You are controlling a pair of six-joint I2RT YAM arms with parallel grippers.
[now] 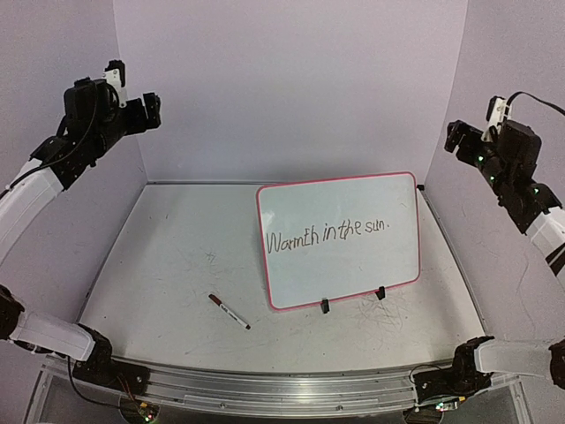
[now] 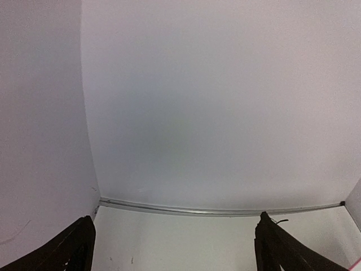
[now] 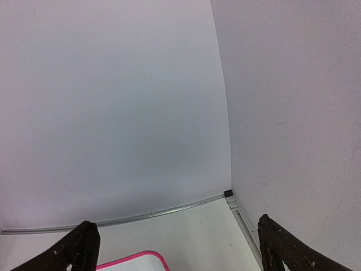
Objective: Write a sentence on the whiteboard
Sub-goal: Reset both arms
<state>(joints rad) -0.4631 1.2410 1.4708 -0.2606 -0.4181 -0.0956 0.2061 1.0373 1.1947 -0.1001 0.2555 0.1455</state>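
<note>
Here, the whiteboard point(image 1: 340, 238) stands propped on the surface point(image 1: 168, 265), right of centre, reading "Warmth in the sun."
Its long axis runs left to right, the right end angled slightly back, the written face toward the arm bases. A marker point(image 1: 229, 312) lies near its left end, not touching. The left jaws and the right jaws, raised high, both gape, holding nothing.

Pink-framed whiteboard point(image 1: 340, 238) stands tilted on two black clip feet, right-center of table, reading "Warmth in the sun."
</note>
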